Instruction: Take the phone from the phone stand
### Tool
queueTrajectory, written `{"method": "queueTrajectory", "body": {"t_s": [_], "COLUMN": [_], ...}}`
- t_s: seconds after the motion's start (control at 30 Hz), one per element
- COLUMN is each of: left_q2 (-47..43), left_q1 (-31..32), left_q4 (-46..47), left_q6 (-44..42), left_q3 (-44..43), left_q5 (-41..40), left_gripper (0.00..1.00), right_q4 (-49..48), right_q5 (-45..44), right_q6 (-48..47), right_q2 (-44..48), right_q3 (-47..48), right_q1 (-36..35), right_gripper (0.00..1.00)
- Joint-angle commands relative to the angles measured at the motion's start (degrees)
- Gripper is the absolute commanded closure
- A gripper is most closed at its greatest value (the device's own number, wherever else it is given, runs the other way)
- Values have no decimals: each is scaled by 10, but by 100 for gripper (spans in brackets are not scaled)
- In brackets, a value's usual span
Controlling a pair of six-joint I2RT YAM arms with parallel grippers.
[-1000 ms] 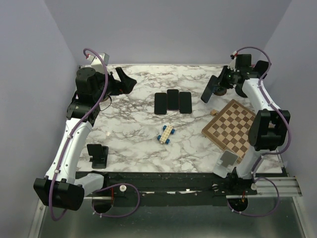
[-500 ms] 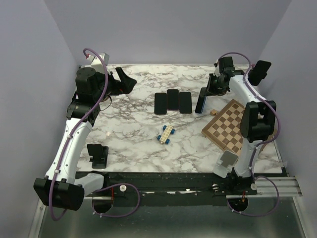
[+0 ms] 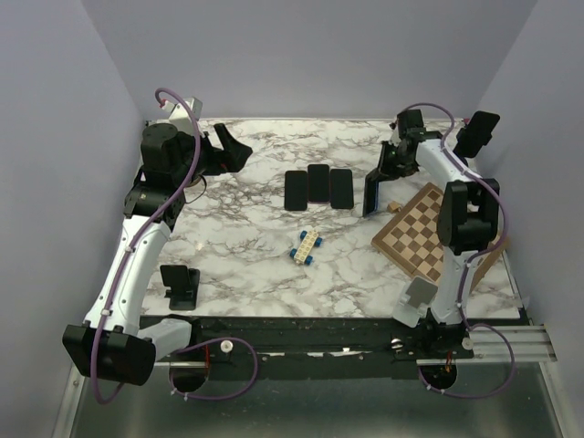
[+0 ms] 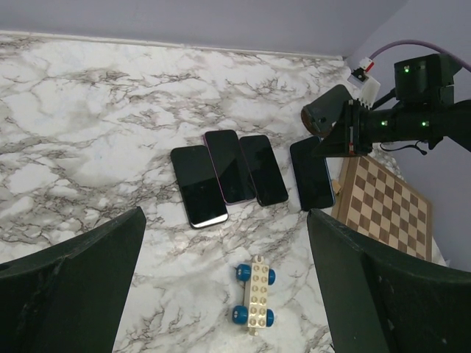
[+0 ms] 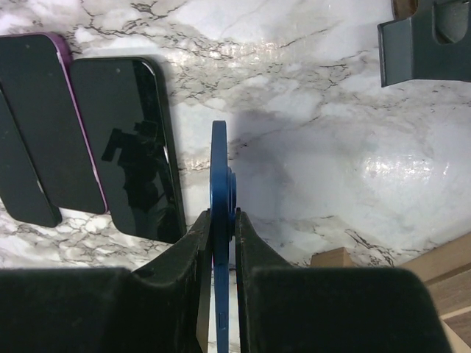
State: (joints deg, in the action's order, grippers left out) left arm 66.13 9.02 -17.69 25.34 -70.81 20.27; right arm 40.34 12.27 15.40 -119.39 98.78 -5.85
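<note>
My right gripper (image 3: 375, 179) is shut on a blue phone (image 3: 370, 193). It holds the phone on edge just above the marble table, right of a row of three phones (image 3: 318, 187). In the right wrist view the phone (image 5: 218, 165) stands edge-on between my fingers (image 5: 193, 250). The dark grey phone stand (image 5: 425, 40) sits apart at the top right, with nothing in it. The left wrist view shows the held phone (image 4: 310, 173) beside the row (image 4: 228, 176). My left gripper (image 3: 228, 151) is open and empty at the far left.
A white toy car with blue wheels (image 3: 307, 246) lies mid-table. A wooden chessboard (image 3: 427, 233) and a small wooden block (image 3: 393, 207) lie to the right. A black stand (image 3: 180, 285) and a grey stand (image 3: 420, 294) sit at the near edge.
My right gripper has carried the blue phone left and down, away from the stand, to just right of the three phones. The left arm has not moved.
</note>
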Motion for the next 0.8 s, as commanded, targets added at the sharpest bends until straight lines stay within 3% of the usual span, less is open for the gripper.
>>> {"method": "queueTrajectory", "body": {"t_s": [0.0,0.23,0.77], "left_q2": [3,4,-1], "left_q1": [2,2,1], "left_q4": [6,5,2], "left_q6": [2,2,1], "left_q3": [-14,-14,-15], "left_q5": [16,16,6], "left_gripper": [1,1,1], "right_q4": [-24,-91,-143], "right_q5": [-18,11,48], "right_q6": [-2,30,69], "right_q2": [-20,-32,-94], "right_q3": [-4,-28,-24], "right_q1": [-5,-5,-5], "right_gripper": [99,99,99]}}
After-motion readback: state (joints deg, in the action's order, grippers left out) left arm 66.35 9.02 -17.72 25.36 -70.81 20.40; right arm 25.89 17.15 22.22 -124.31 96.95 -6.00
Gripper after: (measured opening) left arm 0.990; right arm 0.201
